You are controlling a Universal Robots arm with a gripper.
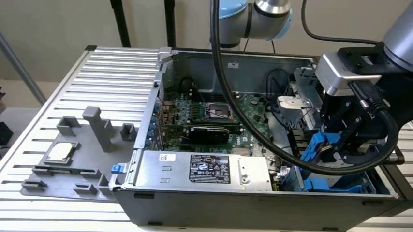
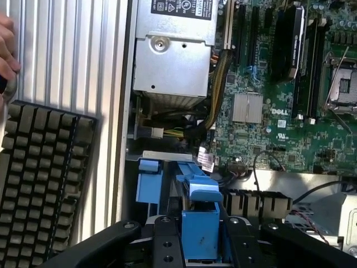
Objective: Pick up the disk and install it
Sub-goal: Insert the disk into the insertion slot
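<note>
**Operator:** State the layout.

**Technician:** The slatted table (image 1: 116, 72) carries an open computer case (image 1: 258, 205). The power supply (image 1: 200, 166) lies along the near wall. The blue drive bay (image 1: 335, 184) occupies the near corner at the exterior view's right.

**Operator:** Which step is in hand?

**Technician:** Judged from position, pick-up is complete and installation is the current step. The gripper (image 1: 337, 151) hangs just above the bay.

**Operator:** Gripper condition?

**Technician:** Narrow. The fingers (image 2: 166, 237) press both sides of the disk (image 2: 199, 220), clamping its blue frame. The disk is held upright over the bay and is not yet seated. Its metal body is hidden.

**Operator:** What does seating call for?

**Technician:** Probably a frame kept square to the bay rails, with clearance from the nearby cables (image 2: 215, 89).
</note>
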